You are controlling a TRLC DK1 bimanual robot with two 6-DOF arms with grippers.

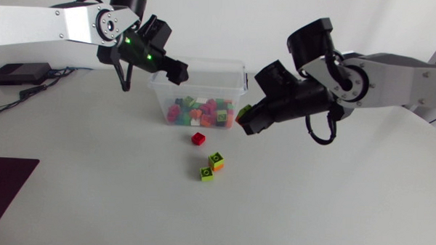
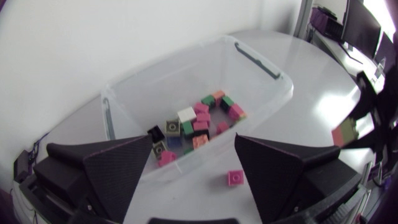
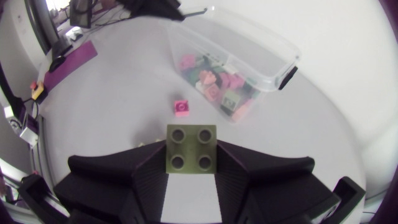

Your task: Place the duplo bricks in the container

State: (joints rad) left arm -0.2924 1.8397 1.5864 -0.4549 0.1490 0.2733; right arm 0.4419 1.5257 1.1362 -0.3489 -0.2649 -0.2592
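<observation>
Squarely between the two black fingers of the right gripper point(image 1: 248, 122) sat an olive-green brick point(image 3: 191, 149), four studs facing up, pinched from both sides and held off the table. It hung just beside the right end of the clear plastic container point(image 1: 158, 97), level with its wall and outside it.

Inside the container lay a loose heap of bricks point(image 1: 200, 113) in pink, green, white, orange and black, covering much of the floor.

Three more bricks remained on the white table point(image 1: 331, 206) in front of the container. A small red brick point(image 1: 198, 138) lay closest to the front wall, apart from it. Nearer the table's front edge sat two lime-green bricks, one just behind the other and touching or almost touching, the rear one with orange underneath.

The left gripper point(image 1: 177, 71) hung above the container's rear left corner, its wedge-shaped fingers point(image 2: 118, 168) spread wide with nothing between them; from its own camera, the heap and the red brick showed through the gap.

The left arm point(image 1: 54, 26) came in from the left side above the table, the right arm point(image 1: 394, 81) from the right, bent down toward the container.

Farther out, a black box with cables point(image 1: 20, 73) rested near the table's back left edge, and a dark purple mat point(image 1: 4, 195) lay at the front left corner.
</observation>
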